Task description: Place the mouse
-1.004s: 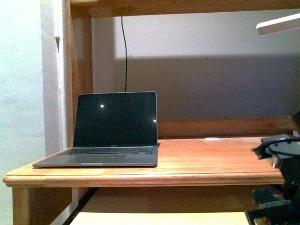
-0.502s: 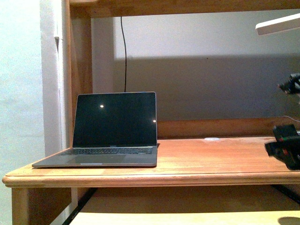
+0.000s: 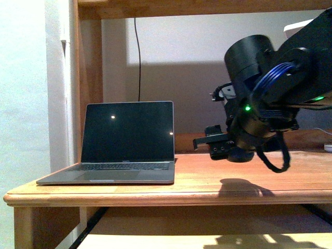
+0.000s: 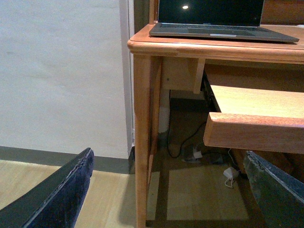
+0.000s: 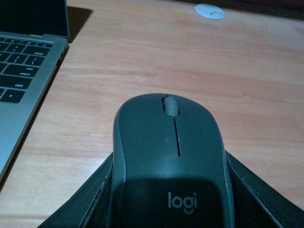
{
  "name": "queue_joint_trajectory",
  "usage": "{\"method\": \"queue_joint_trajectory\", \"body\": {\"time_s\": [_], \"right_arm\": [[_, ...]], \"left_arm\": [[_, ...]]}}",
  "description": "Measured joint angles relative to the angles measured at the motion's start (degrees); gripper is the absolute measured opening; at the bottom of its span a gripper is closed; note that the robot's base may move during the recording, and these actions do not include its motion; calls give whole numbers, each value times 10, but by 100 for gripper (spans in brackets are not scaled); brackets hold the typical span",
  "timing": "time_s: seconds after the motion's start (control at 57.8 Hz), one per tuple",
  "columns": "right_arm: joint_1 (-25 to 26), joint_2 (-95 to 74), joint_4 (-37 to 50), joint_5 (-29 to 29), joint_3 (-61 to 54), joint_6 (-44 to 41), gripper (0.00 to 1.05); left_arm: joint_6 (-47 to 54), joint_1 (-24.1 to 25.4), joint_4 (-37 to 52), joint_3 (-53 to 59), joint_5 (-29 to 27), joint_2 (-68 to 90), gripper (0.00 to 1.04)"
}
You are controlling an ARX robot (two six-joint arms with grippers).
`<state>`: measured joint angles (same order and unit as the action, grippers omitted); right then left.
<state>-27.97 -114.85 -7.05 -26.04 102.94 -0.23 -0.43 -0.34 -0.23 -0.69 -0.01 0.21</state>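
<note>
- Mouse, dark grey with a "logi" mark on its back, sits pinched in my right gripper. In the right wrist view a dark finger presses against each flank.
- I see the jaws drawn in only as far as the mouse's width lets them, with its back and scroll wheel showing between them.
- From the front view, the right arm hangs over the desk, right of the laptop and well apart from it. The gripper points toward the laptop and throws a shadow near the desk's front edge.
- I cannot tell whether the mouse's underside touches the wood or rides just above it.
- A small white disc lies beyond the mouse, near the desk's back edge.
- My left gripper is down low, off the desk's front left corner. Its fingers are spread wide, with nothing between them but the view of the floor.
- That wrist view also shows the pull-out shelf under the desktop, drawn forward.
</note>
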Motion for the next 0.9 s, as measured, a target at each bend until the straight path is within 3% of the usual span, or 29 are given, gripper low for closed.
{"method": "queue_joint_trajectory", "body": {"time_s": [0.381,0.606,0.692,0.744,0.762,0.9], "right_arm": [[-10,-77,0,-16,41,-9,56],[-9,-73,28,3,30,-1,94],[-5,-53,44,26,0,8,98],[0,-27,63,51,-32,10,97],[75,221,175,214,-278,22,97],[129,363,203,318,-440,20,97]], "left_arm": [[0,0,0,0,0,0,97],[0,0,0,0,0,0,97],[0,0,0,0,0,0,97],[0,0,0,0,0,0,97],[0,0,0,0,0,0,97],[0,0,0,0,0,0,97]]}}
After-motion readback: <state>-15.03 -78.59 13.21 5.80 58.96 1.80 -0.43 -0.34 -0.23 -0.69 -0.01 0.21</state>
